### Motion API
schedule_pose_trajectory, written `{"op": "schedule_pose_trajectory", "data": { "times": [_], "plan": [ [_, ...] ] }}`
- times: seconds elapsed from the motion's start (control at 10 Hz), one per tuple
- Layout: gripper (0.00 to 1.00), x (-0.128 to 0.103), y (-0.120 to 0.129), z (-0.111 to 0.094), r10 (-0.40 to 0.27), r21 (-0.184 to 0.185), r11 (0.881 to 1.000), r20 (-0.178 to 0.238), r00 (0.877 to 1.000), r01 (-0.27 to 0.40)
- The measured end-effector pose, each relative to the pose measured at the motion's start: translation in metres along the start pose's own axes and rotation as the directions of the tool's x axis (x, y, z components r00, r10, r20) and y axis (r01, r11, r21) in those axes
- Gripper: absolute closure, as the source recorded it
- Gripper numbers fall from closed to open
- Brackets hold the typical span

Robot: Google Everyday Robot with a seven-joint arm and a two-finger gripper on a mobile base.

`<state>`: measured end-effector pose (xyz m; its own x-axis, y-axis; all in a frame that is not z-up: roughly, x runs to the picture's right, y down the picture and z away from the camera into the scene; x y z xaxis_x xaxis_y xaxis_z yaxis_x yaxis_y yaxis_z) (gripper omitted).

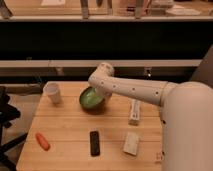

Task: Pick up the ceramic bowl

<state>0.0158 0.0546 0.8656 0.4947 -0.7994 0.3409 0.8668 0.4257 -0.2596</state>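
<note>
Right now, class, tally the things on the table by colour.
White: 3, the cup and two packets
Green: 1, the ceramic bowl
Orange: 1, a carrot
Black: 1, a flat bar
Total: 6
The jaws are at the ceramic bowl.

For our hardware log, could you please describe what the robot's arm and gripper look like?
The arm is a smooth, cream-white tube with small dark dots along it and a rounded joint cap. No cables or labels show. The gripper, at the ceramic bowl, is largely hidden behind the wrist.
</note>
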Motion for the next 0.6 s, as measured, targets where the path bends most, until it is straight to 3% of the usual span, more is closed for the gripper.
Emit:
{"op": "schedule_pose_trajectory", "data": {
  "times": [0.6],
  "plan": [
    [1.0, 0.0015, -0.0016, -0.0073, -0.029, 0.0, 1.0, -0.005, 1.0, 0.029]
  ]
}}
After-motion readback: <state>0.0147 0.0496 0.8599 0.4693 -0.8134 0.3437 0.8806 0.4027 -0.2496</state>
